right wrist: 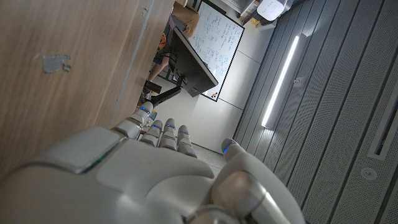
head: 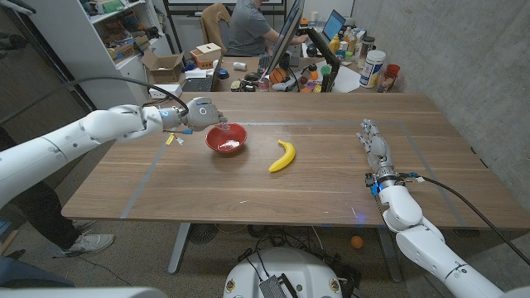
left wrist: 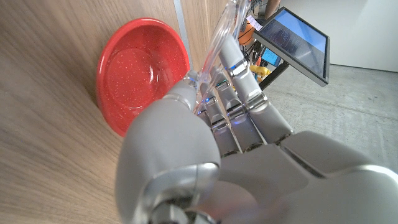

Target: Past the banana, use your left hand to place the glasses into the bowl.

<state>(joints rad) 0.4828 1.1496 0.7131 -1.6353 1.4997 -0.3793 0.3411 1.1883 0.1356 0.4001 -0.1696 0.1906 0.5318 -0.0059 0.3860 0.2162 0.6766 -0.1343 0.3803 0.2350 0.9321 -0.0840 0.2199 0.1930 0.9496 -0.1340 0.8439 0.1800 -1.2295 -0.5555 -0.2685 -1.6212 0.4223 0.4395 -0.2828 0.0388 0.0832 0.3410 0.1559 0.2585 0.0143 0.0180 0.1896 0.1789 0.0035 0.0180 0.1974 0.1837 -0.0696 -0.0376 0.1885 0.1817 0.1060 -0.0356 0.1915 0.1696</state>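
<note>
A red bowl point(head: 226, 138) sits on the wooden table point(head: 273, 194) left of the middle, with a yellow banana point(head: 283, 156) lying just to its right. My left hand point(head: 201, 112) hovers at the bowl's far left rim and grips the clear-framed glasses point(head: 222, 125), which jut out over the bowl. In the left wrist view the glasses point(left wrist: 222, 28) stick out between my fingers point(left wrist: 245, 81), beside the bowl point(left wrist: 140, 71). My right hand point(head: 374, 146) stands at the table's right side, fingers apart, holding nothing, far from the banana.
Behind the table's far edge is a cluttered desk point(head: 273, 81) with monitors, bottles and boxes, and a person point(head: 248, 29) sits there. A shelf unit point(head: 124, 33) stands at the back left. A concrete wall point(head: 480, 58) runs along the right.
</note>
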